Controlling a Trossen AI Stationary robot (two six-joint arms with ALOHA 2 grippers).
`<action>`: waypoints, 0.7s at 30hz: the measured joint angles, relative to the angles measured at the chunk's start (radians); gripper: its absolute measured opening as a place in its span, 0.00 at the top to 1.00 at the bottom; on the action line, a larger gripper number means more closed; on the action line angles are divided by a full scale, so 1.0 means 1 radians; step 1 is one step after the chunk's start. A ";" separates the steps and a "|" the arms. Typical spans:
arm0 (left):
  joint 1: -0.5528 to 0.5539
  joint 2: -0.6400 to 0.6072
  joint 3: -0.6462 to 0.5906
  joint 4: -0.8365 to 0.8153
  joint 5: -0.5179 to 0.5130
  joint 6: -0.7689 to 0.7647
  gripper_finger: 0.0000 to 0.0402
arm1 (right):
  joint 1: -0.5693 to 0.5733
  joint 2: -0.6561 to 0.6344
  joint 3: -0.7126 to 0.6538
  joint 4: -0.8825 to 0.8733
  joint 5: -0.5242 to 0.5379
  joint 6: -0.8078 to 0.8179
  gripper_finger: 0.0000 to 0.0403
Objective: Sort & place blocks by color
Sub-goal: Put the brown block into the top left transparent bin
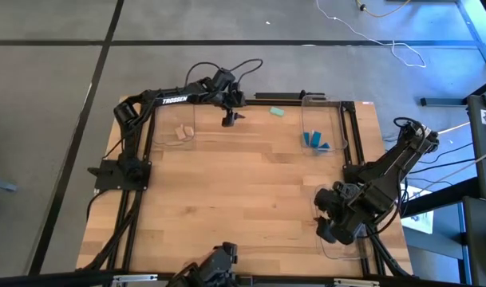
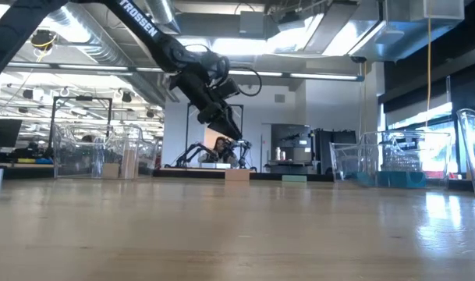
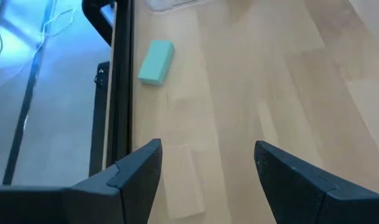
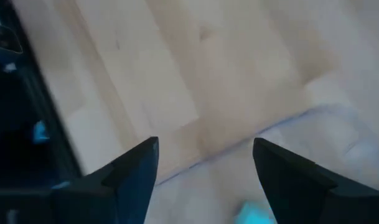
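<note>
Left hand (image 1: 229, 119) apart, raised near far edge; mint block (image 1: 277, 112) just beside edge.

surface: light wood table (image 1: 243, 199) | far edge: mint green block (image 1: 277, 112), tan block (image 3: 183, 186) beside it | clear trays: far left (image 1: 175, 131), far right (image 1: 322, 127), near right (image 1: 342, 247)

Left claw (image 1: 229, 119) spread wide, raised over the table's far edge; right claw (image 1: 332, 231) likewise spread, raised at the near right.
</note>
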 joint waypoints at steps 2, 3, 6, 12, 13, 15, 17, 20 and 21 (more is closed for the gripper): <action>-0.001 0.005 0.000 -0.004 0.001 0.006 0.38 | -0.005 0.000 0.000 -0.011 0.085 -0.036 0.35; 0.002 0.006 -0.001 -0.008 0.000 0.006 0.38 | -0.009 0.000 0.000 -0.016 0.140 -0.044 0.35; 0.003 0.017 0.001 -0.002 0.001 0.019 0.38 | -0.022 0.000 0.000 -0.031 0.285 -0.059 0.35; 0.002 0.047 0.000 0.008 -0.021 0.034 0.38 | -0.065 0.000 0.000 -0.087 0.387 -0.064 0.35; 0.003 0.058 0.000 0.008 -0.028 0.033 0.38 | -0.075 0.000 0.000 -0.094 0.387 -0.065 0.35; 0.005 0.080 0.000 0.008 -0.034 0.028 0.38 | -0.090 0.000 0.000 -0.097 0.387 -0.066 0.35; 0.010 0.093 -0.001 0.013 -0.037 0.024 0.38 | -0.101 0.000 0.000 -0.101 0.387 -0.067 0.35; 0.017 0.110 0.000 0.046 -0.064 0.022 0.38 | -0.111 0.000 0.000 -0.101 0.387 -0.067 0.35; 0.020 0.113 0.000 0.047 -0.077 0.020 0.38 | -0.113 0.000 0.000 -0.100 0.387 -0.067 0.35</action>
